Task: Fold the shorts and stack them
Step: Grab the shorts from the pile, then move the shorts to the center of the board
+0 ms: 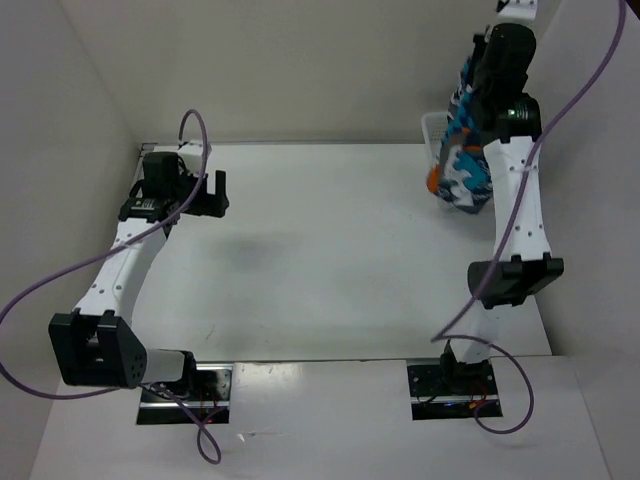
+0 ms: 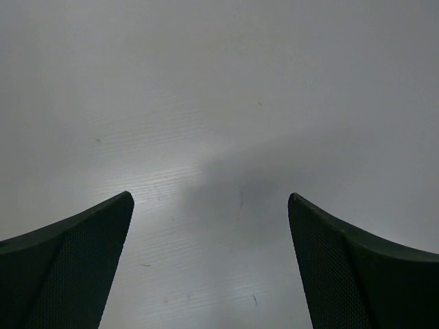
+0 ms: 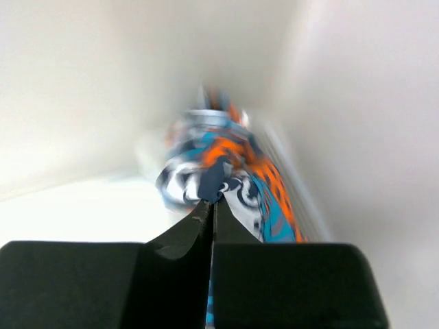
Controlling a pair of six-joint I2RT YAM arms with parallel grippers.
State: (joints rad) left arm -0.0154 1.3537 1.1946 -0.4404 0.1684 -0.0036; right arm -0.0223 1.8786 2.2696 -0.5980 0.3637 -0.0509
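Shorts are being pinched thinly by the closed right gripper, risking slipping; the left gripper is being held open.

Two white arms with black joints, black jaws and looping purple cables

Top camera looks down on the table; wrist cameras peer closely outward.

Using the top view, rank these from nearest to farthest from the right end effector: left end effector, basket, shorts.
1. Shorts: clamped in the right end effector, far right.
2. Basket: right by the shorts, in the far-right corner.
3. Left end effector: across on the far left, open.
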